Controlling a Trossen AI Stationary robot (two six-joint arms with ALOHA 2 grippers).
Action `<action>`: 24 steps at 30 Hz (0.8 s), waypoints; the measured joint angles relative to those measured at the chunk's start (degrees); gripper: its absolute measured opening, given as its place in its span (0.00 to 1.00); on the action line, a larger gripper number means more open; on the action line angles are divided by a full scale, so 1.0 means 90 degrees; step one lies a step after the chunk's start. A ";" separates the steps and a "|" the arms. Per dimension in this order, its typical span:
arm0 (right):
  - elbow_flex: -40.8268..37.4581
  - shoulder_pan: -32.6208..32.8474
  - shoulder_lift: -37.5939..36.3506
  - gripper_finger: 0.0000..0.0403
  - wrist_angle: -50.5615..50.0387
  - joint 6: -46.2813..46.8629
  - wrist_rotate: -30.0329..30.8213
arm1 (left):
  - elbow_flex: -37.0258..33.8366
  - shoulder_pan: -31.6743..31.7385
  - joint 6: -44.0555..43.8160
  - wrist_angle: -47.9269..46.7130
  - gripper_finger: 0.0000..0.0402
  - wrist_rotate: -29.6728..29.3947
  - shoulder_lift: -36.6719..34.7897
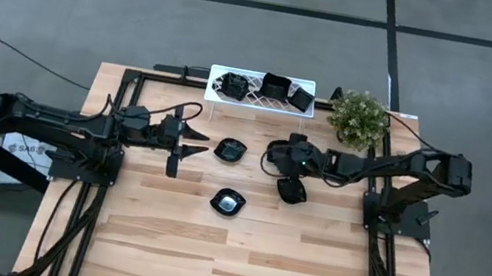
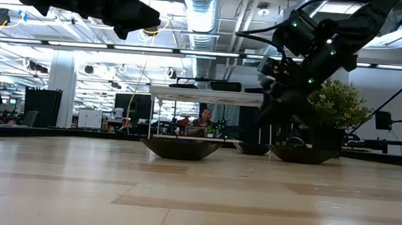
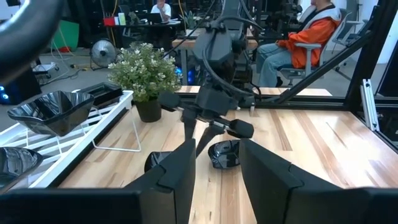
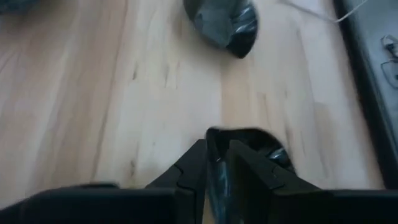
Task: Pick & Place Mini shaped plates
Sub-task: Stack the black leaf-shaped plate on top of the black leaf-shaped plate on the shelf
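High view shows seven mini shaped plates in all: four loose on the wooden surface and three resting on the white lattice rack at the far edge. On the rack sit a lobed plate at the left, a squarish plate in the middle and a smaller plate at the right. On the surface, one dark plate lies near the centre, a second plate lies nearer the front edge, a third plate lies to the right of both, and a fourth lies partly under the right end effector. One potted plant stands at the far right, beside the rack.

The right end effector has its fingers drawn narrow and holding nothing above the fourth plate, which the right wrist view shows beyond their tips while its body rests low against the wood. In that same view another plate lies farther off on the surface.

The left end effector hangs above the surface just left of the central plate, its fingers spread apart, holding and touching nothing.
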 joint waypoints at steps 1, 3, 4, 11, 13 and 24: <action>0.0000 0.0028 0.0000 0.16 -0.0056 0.0039 0.0007 | 0.0000 0.0000 0.0000 0.0007 0.32 0.0002 -0.0001; 0.0000 0.0039 0.0000 0.16 -0.0084 0.0183 0.0018 | 0.0000 -0.0002 0.0044 0.0019 0.32 0.0002 0.0001; 0.0000 0.0039 0.0000 0.16 -0.0063 0.0314 0.0022 | 0.0000 -0.0002 0.0102 0.0029 0.32 0.0002 0.0001; 0.0000 0.0010 0.0000 0.20 0.0085 0.0799 0.0401 | 0.0000 -0.0034 0.0240 0.0063 0.32 0.0005 -0.0001; 0.0000 0.0015 0.0035 0.22 0.0120 0.0799 0.0399 | 0.0000 -0.0033 0.0270 0.0091 0.32 0.0005 -0.0001; -0.0005 0.0015 0.0535 0.33 0.0115 0.0313 0.0483 | 0.0000 -0.0031 0.0361 0.0162 0.32 0.0004 0.0001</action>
